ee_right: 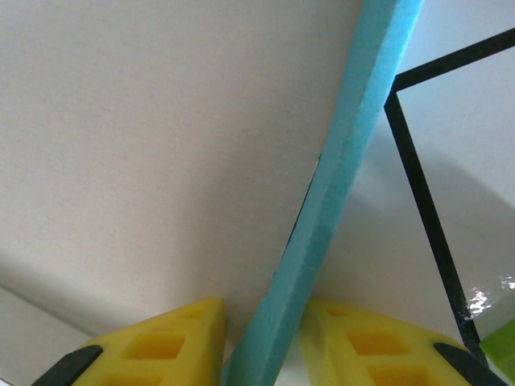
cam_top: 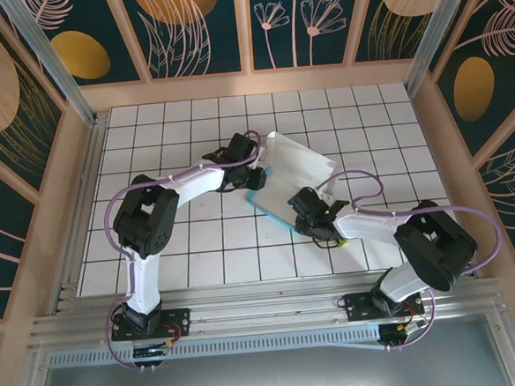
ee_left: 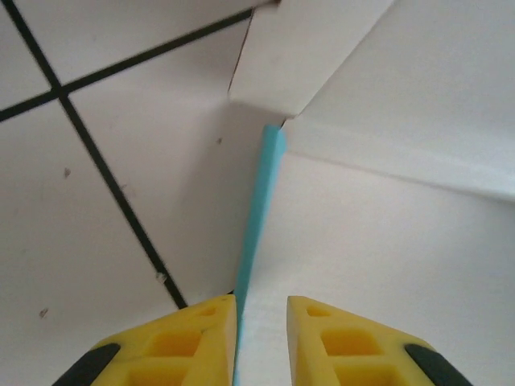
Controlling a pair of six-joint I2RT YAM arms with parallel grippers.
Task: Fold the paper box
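Right gripper [ee_right: 264,314], part open, straddles the paper box [cam_top: 304,163] wall, not yet pinching it; left gripper [ee_left: 261,304], slightly spread, straddles another wall, likely steadying.

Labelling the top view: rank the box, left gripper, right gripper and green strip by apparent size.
1. box
2. left gripper and right gripper, which look about alike
3. green strip, a mere sliver

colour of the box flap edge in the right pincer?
Turquoise-blue, on the paper box in the right pincer. Clearest in the right wrist view.
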